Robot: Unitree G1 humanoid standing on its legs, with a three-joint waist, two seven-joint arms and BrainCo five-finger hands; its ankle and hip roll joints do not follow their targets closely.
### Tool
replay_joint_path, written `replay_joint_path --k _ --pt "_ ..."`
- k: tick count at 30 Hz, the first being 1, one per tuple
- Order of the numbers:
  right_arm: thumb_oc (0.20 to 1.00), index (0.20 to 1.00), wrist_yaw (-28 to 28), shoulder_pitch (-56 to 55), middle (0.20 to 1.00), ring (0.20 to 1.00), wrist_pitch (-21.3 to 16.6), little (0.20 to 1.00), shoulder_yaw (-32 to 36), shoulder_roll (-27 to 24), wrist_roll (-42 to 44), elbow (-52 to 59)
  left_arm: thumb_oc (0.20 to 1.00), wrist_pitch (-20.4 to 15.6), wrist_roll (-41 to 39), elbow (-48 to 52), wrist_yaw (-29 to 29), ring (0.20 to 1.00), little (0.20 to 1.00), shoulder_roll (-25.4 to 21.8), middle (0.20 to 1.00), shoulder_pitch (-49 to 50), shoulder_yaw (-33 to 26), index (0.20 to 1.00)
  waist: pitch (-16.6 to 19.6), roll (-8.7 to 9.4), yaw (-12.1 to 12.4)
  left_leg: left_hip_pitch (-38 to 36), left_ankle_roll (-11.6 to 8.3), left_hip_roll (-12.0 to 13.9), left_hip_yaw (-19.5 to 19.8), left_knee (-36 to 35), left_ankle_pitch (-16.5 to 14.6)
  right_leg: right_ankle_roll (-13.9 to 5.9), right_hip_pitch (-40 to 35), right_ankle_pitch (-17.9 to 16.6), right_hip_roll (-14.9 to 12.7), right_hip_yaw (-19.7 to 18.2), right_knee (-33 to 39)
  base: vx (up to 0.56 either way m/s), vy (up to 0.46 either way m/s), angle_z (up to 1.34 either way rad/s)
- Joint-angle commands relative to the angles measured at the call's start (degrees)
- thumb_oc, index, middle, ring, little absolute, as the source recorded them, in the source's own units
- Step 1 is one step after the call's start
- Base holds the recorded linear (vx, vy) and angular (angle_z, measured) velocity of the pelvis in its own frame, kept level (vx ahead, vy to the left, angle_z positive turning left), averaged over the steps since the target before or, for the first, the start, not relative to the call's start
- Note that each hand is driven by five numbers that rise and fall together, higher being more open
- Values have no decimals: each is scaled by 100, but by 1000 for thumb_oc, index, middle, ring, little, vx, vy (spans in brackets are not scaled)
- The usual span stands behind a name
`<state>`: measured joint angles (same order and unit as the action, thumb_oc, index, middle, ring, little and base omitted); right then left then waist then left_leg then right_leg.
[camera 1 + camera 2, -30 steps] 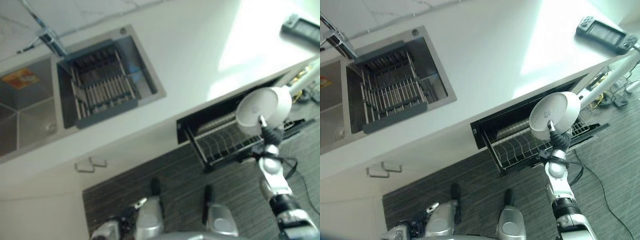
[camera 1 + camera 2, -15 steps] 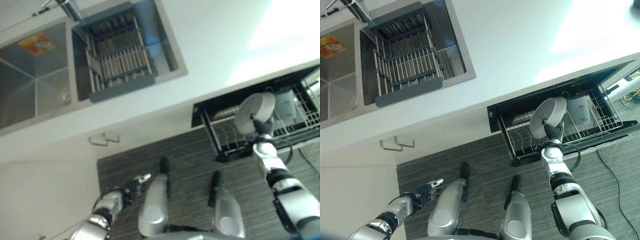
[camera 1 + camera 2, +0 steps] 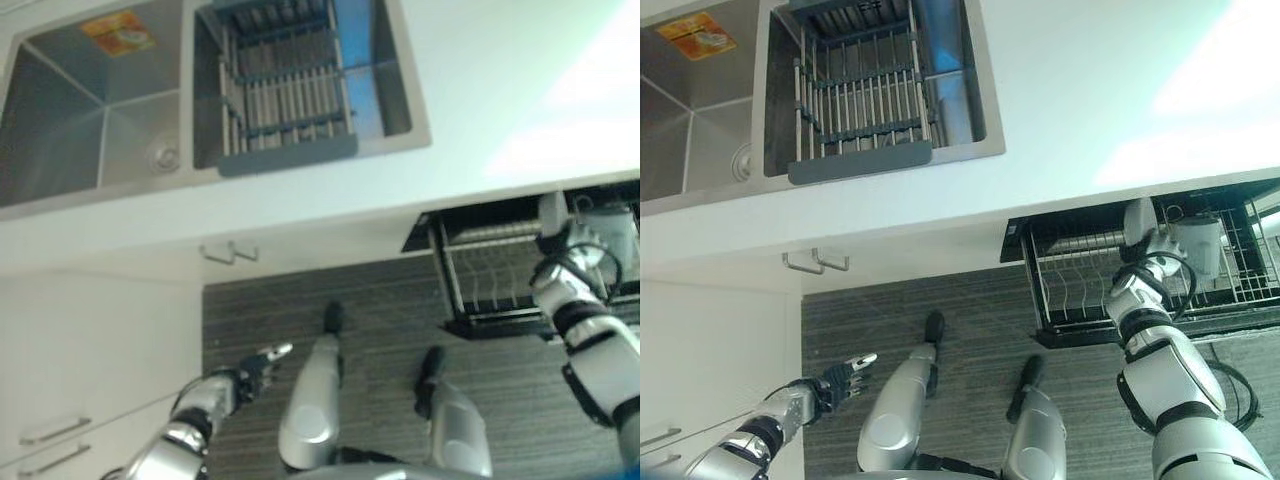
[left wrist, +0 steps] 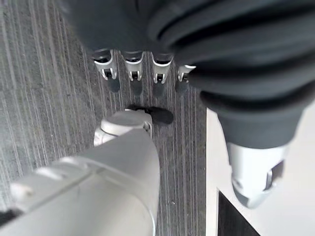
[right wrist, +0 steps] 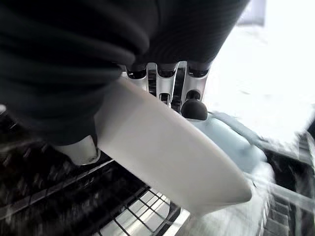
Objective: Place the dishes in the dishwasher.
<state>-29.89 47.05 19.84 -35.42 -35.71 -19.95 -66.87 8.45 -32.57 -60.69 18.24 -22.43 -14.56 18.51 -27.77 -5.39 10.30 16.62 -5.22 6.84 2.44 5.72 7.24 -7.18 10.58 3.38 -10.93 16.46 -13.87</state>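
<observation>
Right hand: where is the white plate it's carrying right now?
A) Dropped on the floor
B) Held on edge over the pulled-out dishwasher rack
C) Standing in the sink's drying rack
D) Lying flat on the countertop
B: the right hand is curled round the white plate, which stands on edge above the wire dishwasher rack; the right wrist view shows the plate pinched between fingers and thumb over the rack wires.

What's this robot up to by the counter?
It is loading a dishwasher. Its right hand grips a white plate on edge and holds it over the wire rack of the pulled-out dishwasher drawer, under the counter. A pale cup already sits in the rack. The left hand hangs open, low over the floor, holding nothing.
</observation>
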Motion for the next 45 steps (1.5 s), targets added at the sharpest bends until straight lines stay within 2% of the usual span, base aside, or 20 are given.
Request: replay_joint_path --k 1,6,8,11,14,17,18,19,22,24,25,28,31,33,35,36,37,39,42,45 --pt "200 200 584 97 200 200 321 200 -6 -343 -1223 90 1000 -28 128 -58 85 1000 1000 -178 1000 -82 142 1000 270 329 115 224 300 -355 173 216 -388 119 186 66 62 -351 -192 10 -53 8" --pt "200 200 1118 346 200 200 436 200 -349 -157 -1754 39 1000 -23 238 -36 188 1000 1000 -416 1000 -217 106 1000 187 404 273 487 318 -412 287 337 -345 95 326 53 57 -305 -253 -11 -86 6" --pt "200 200 1436 561 200 200 336 200 -452 -115 -1980 3 1000 -63 302 -17 255 1000 1000 -450 1000 -289 99 1000 129 378 320 647 321 -456 334 394 -311 93 487 58 54 -305 -330 -23 -13 6" --pt "200 200 1506 736 200 200 354 200 -590 -49 -1800 -32 1000 -106 343 83 237 1000 1000 -436 1000 -329 153 1000 45 337 356 831 339 -501 362 521 -307 96 699 73 30 -323 -480 -30 20 8" --pt "200 200 1487 922 200 200 317 200 -597 71 -1634 -155 1000 -234 225 180 201 1000 1000 -335 1000 -349 284 1000 -105 174 354 1053 365 -561 379 689 -302 121 1022 140 -27 -394 -796 -36 110 7" --pt "200 200 1110 936 200 200 439 200 -470 227 -937 -225 1000 -288 59 278 119 1000 1000 -252 1000 -383 306 1000 -196 122 363 1238 417 -630 382 819 -324 124 1268 179 -75 -447 -1003 -38 75 -1" --pt "1000 1000 851 917 1000 1000 384 1000 -259 338 -389 -266 1000 -285 -4 352 82 1000 1000 -233 1000 -426 321 1000 -202 106 369 1398 430 -656 392 912 -333 126 1429 186 -87 -456 -1111 -52 42 -1" --pt "1000 1000 749 908 1000 1000 249 1000 -81 399 321 -292 1000 -307 -57 388 76 1000 1000 -222 1000 -435 330 1000 -202 85 366 1485 435 -661 388 968 -343 131 1533 200 -96 -465 -1194 -45 67 2" --pt "1000 1000 680 595 1000 1000 -60 1000 957 730 3561 -517 1000 -312 -129 515 -41 1000 1000 -91 1000 -432 326 1000 -202 27 329 1563 437 -657 367 1002 -373 158 1682 243 -112 -494 -1314 -9 58 2" --pt "1000 1000 1248 345 1000 1000 -828 1000 1817 947 5268 -698 1000 -215 -41 610 -106 1000 1000 -16 1000 -433 278 1000 -202 0 328 1585 438 -681 351 1032 -392 174 1740 277 -138 -471 -1380 7 49 5" --pt "1000 1000 1480 243 1000 1000 -1084 1000 2054 1018 5246 -671 1000 -204 2 648 -119 1000 1000 3 1000 -393 248 1000 -202 -18 331 1579 439 -685 346 1046 -408 177 1759 304 -145 -452 -1435 8 40 6" --pt "1000 1000 1849 150 1000 1000 -1400 1000 1965 1006 5164 -551 1000 -161 50 784 -109 1000 1000 -74 1000 -313 217 1000 -202 -2 345 1568 443 -663 306 1006 -381 174 1799 278 -148 -382 -1466 -5 -2 -1" --pt "1000 1000 1894 114 1000 1000 -1453 1000 2033 1011 5342 -494 1000 -224 1 674 -1 1000 1000 -112 1000 -226 171 1000 -202 -1 308 1346 405 -590 222 866 -375 177 1634 264 -110 -355 -1363 13 34 -2" --pt "1000 1000 1786 75 1000 1000 -1660 1000 2083 1081 5557 -436 1000 -239 26 571 -4 1000 1000 -66 1000 -210 135 1000 -202 46 270 1121 380 -519 122 718 -386 161 1415 237 -65 -346 -1170 24 49 -4" --pt "1000 1000 1586 -44 1000 1000 -2395 1000 2646 1272 7616 -21 1000 -248 18 464 -79 1000 1000 23 1000 -115 1 1000 -202 131 200 824 335 -450 31 584 -427 157 1099 212 -5 -370 -927 70 64 -10" --pt "1000 1000 1374 -357 1000 1000 -2973 1000 2873 1595 7399 498 1000 -277 -55 402 -167 1000 1000 63 1000 -31 -52 1000 -174 231 128 727 334 -420 -3 547 -464 160 981 201 52 -434 -825 93 38 -19" --pt "1000 1000 1318 -476 1000 1000 -3293 1000 2874 1698 7227 630 1000 -282 -74 380 -197 1000 1000 77 1000 0 -66 1000 -147 279 103 709 336 -409 -16 525 -469 160 960 183 73 -456 -781 74 -16 -21" --pt "1000 1000 683 -921 1000 1000 -3777 1000 2815 1858 7146 1705 1000 -228 -50 361 -273 1000 1000 92 1000 110 -123 1000 -111 416 -12 688 310 -378 -35 602 -510 187 885 129 133 -499 -701 53 -12 -16" --pt "1000 1000 -106 -1540 1000 1000 -3872 1000 2734 1841 6496 3042 1000 -410 -262 305 -368 1000 1000 161 1000 495 -254 1000 -83 538 -225 505 270 -245 -147 530 -533 229 741 122 210 -602 -579 35 39 0" --pt "1000 1000 -269 -2048 1000 1000 -3998 1000 2731 1821 6131 3668 1000 -584 -197 238 -367 1000 1000 207 1000 759 -362 1000 -12 647 -343 387 256 -149 -242 386 -507 232 600 74 249 -633 -367 10 -9 -21"
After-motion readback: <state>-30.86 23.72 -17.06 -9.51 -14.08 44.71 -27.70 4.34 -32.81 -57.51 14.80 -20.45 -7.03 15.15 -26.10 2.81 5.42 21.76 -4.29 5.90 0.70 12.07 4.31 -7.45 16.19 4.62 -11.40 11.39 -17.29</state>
